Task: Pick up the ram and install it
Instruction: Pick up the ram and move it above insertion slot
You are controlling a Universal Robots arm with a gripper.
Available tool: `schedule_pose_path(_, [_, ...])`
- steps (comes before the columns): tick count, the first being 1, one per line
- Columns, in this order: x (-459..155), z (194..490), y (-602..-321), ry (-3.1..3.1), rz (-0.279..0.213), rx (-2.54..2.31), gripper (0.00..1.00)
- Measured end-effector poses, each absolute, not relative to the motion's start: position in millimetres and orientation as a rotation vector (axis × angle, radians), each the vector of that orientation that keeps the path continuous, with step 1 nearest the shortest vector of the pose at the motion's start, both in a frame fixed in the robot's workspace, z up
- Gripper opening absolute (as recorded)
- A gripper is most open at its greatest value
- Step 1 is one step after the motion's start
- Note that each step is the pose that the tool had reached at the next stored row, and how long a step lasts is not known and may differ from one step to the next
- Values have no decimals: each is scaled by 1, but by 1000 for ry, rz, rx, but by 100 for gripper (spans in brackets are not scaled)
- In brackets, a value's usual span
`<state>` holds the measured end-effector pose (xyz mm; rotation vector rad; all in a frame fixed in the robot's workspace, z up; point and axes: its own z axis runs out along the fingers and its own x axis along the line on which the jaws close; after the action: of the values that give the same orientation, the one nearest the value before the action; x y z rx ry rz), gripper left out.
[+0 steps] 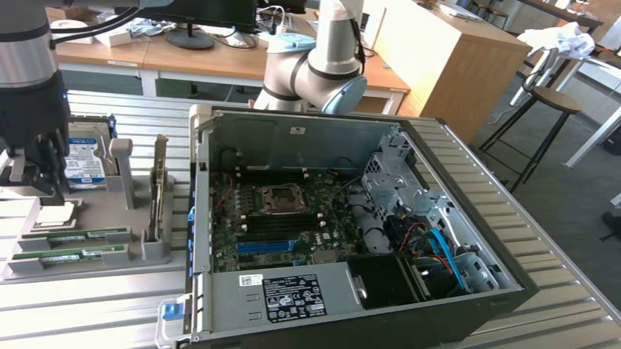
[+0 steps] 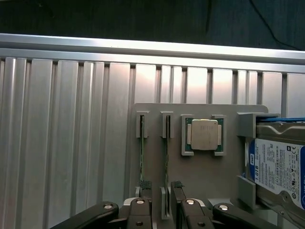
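- Exterior view: gripper (image 1: 37,187) hangs over a gray tray (image 1: 153,251), to the exterior view's left of the open computer case (image 1: 456,218).
- The ram (image 1: 75,238) sits in a tray slot, its long axis running across the view. A second stick (image 1: 70,255) lies parallel, just beside it.
- Wrist view: gripper (image 2: 162,191) partly open, gripping nothing. The ram (image 2: 166,157) stands on edge, running lengthwise out from between the fingers. A processor (image 2: 204,135) sits near it.

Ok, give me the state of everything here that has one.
Gripper: open, empty, over the tray.
Ram sticks: both in tray slots.
Processor: flat in its tray recess.
Hard drive: held in tray bracket.
Expansion card: upright in tray.
Computer case: side open.
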<state>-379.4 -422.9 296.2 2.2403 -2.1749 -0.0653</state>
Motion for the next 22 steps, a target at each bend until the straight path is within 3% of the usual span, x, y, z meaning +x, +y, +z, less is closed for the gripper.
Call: schedule_pose_path(22, [-379, 270, -423, -2175, -65, 2240, 30])
